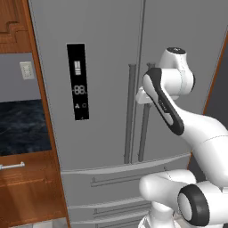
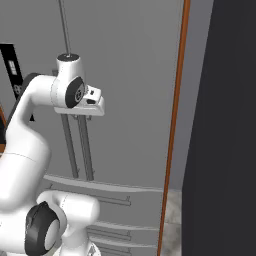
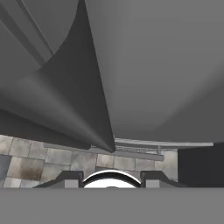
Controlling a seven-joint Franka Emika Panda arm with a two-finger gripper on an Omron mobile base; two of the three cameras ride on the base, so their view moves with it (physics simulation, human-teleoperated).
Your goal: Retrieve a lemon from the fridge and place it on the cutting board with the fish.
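Observation:
The grey fridge (image 1: 107,53) stands shut, both doors closed, with its two long bar handles side by side. My gripper (image 2: 82,116) points downward right against the right door's handle (image 1: 144,129), near its upper end. In the hand view that handle (image 3: 87,100) runs away below me as a dark tapering bar. My gripper (image 3: 111,178) has its fingertips (image 3: 72,177) apart with nothing between them. The lemon is hidden behind the closed doors. The cutting board and the fish are out of view.
A black display panel (image 1: 78,82) sits on the left door, and drawers (image 1: 111,178) lie below the doors. Wooden cabinets (image 1: 26,187) and a dark counter (image 1: 22,124) flank the fridge's left. A dark tall panel (image 2: 225,125) stands at its right. Tiled floor (image 3: 43,159) lies underneath.

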